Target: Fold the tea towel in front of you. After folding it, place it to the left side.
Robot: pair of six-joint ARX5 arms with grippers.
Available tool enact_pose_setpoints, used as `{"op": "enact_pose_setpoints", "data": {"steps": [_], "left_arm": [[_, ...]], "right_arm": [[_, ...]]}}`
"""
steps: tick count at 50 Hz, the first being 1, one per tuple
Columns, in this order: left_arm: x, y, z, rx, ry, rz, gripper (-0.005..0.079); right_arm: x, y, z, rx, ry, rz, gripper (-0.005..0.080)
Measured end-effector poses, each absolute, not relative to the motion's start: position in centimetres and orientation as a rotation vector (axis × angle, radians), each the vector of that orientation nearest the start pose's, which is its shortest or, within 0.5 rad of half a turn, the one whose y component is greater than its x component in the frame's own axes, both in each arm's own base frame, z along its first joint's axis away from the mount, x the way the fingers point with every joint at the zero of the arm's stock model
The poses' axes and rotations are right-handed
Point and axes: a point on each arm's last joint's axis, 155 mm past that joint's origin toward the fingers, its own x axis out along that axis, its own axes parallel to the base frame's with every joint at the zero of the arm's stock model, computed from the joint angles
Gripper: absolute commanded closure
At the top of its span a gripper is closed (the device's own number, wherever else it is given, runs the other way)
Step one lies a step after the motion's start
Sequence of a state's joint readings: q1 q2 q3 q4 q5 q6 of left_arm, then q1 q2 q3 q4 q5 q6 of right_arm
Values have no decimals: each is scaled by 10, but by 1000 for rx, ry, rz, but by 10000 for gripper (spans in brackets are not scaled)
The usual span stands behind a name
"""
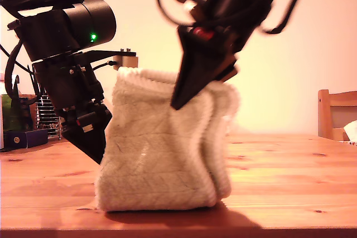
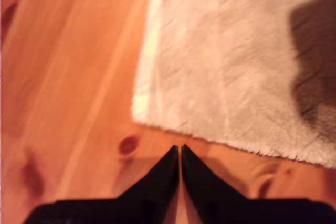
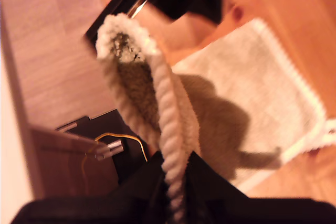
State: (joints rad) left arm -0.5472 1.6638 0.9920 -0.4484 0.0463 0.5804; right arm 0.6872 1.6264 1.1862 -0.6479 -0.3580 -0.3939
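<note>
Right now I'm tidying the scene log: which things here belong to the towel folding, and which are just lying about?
Job: tea towel; my second pincer, shut on its corded hem; my first pincer, shut and empty; wooden table.
Lying about: wooden chair; blue box; wire rack.
</note>
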Motion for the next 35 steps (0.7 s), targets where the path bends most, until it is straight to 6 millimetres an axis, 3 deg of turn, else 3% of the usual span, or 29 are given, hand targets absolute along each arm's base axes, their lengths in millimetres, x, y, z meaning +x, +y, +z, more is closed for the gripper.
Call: {"op": "enact_pose_setpoints", "data": {"steps": [10,15,28,35], "left_arm": [[323,-206,34,784,928,-842,762],[323,-206,34,780,929,-847,762],[304,-223,34,698,943,-969,762],[292,-231,37,627,963,-1021,762]], "right_arm": [[278,297,62,-518,1024,1140,763],[289,300,51,-513,1034,1132,763],[325,315,68,-496,905,1111,763],[331,316,71,-494,880,1103,760]]}}
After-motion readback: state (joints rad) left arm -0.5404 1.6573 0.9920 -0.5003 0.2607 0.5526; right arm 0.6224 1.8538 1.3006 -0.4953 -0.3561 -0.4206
